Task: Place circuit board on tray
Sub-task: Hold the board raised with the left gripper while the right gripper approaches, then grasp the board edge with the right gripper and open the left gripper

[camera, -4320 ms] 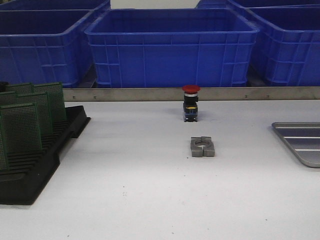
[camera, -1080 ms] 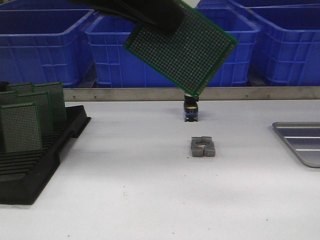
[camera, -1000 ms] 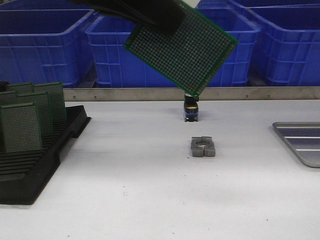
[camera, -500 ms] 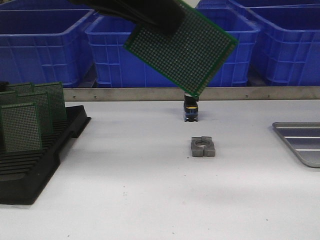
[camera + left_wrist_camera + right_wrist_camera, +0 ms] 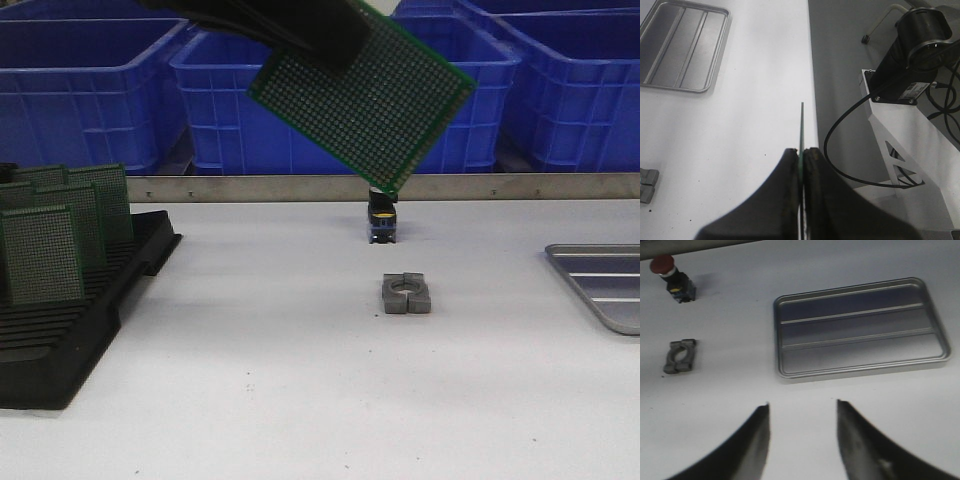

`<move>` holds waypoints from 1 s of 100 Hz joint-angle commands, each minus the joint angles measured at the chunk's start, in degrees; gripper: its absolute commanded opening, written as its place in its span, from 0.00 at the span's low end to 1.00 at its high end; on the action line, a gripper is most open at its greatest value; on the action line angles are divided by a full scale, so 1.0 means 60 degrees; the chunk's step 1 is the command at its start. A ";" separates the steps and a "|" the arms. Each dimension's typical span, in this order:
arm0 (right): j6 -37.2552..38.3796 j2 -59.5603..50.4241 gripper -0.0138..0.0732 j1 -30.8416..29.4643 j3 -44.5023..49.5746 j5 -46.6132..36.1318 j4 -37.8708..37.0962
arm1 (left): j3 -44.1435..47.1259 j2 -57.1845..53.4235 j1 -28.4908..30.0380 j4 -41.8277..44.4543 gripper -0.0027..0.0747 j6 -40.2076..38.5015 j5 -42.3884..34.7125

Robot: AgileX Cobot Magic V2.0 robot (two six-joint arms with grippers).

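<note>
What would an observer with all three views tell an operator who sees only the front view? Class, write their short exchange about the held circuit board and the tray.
Operator: My view cuts off most of the gripper. Is the circuit board actually pinched?
Observer: Yes. The left wrist view shows the left gripper shut on the board's edge, with a finger pressed against each face.
Operator: I see only a corner of the tray at my right edge. Is anything in it?
Observer: No. The right wrist view shows the whole tray, with nothing lying on its ribbed floor.
</note>
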 commanded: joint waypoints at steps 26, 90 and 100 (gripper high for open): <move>-0.5132 0.1473 0.80 0.0686 -0.0810 -0.0386 0.5297 | -0.0289 -0.0346 -0.0088 -0.0761 0.01 -0.0055 0.0359; -1.5107 0.4376 0.79 0.2924 -0.1292 0.1834 1.0912 | -0.0289 -0.0346 -0.0088 -0.0761 0.01 -0.0055 0.0359; -1.5107 0.4922 0.79 0.3093 -0.1687 0.2102 1.0931 | -0.0289 -0.0346 -0.0088 -0.0761 0.01 -0.0055 0.0359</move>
